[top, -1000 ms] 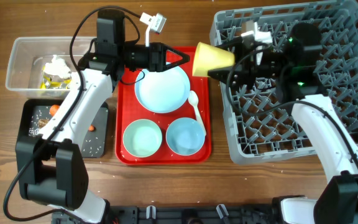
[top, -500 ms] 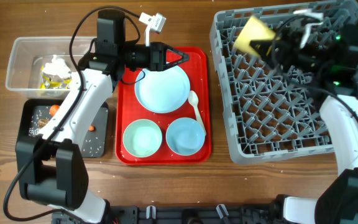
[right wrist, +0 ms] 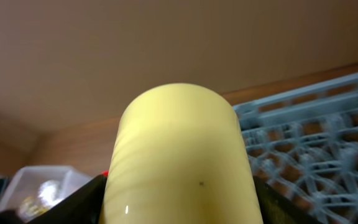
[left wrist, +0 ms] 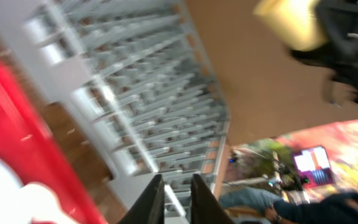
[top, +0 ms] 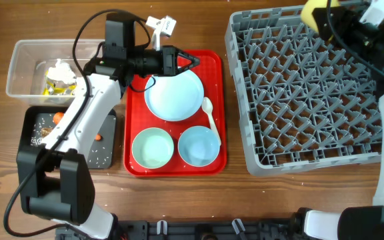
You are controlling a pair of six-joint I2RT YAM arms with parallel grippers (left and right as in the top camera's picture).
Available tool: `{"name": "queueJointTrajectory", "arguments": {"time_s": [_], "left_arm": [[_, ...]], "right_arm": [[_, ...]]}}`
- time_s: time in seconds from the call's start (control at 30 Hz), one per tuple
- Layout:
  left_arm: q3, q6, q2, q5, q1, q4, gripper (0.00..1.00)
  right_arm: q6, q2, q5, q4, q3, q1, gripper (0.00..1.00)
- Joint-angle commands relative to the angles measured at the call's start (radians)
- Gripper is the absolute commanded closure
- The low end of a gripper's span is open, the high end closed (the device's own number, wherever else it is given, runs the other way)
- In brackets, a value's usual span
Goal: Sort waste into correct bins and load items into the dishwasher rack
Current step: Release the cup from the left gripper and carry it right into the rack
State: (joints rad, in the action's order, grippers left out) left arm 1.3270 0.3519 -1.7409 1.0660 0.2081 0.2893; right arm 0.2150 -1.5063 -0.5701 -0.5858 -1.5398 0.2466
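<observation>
While the right jaws are clenched on the small yellow cup (top: 314,13), we see it held above the far edge of the grey dishwasher rack (top: 299,100). The left jaws hang over the far end of the red tray (top: 215,67), almost closed, with nothing between them. On this tray lie the light-blue plate (top: 173,95), the pale-green bowl (top: 152,148), the light-blue bowl (top: 199,145) and the white spoon (top: 211,115).

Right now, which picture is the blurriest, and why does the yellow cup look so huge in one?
Left wrist view is blurriest: the grey rack and yellow cup are smeared. Right wrist view: the cup sits close to the lens, so it fills the frame and looks soft. Overhead view is sharp, except the cup at the top edge.
</observation>
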Motion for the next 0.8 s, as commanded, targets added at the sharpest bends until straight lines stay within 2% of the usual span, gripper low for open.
{"name": "queueJointTrajectory", "arguments": {"time_s": [0.0, 0.13, 0.4, 0.53, 0.77], "left_arm": [[0.001, -0.005, -0.01, -0.176, -0.006, 0.058, 0.89], [0.001, -0.005, -0.01, -0.28, -0.005, 0.095, 0.86], [0.001, -0.005, -0.01, -0.344, -0.005, 0.147, 0.86], [0.001, -0.006, -0.01, -0.377, -0.005, 0.186, 0.91], [0.001, -0.008, -0.01, -0.409, 0.004, 0.207, 0.92]], "right_arm": [[-0.103, -0.012, 0.162, -0.125, -0.082, -0.008, 0.49], [-0.137, -0.094, 0.303, -0.262, -0.15, -0.057, 0.52], [-0.204, -0.293, 0.503, -0.273, -0.194, -0.191, 0.56], [-0.216, -0.369, 0.503, -0.246, -0.194, -0.197, 0.58], [-0.239, -0.426, 0.404, -0.261, -0.193, -0.197, 0.6]]}}
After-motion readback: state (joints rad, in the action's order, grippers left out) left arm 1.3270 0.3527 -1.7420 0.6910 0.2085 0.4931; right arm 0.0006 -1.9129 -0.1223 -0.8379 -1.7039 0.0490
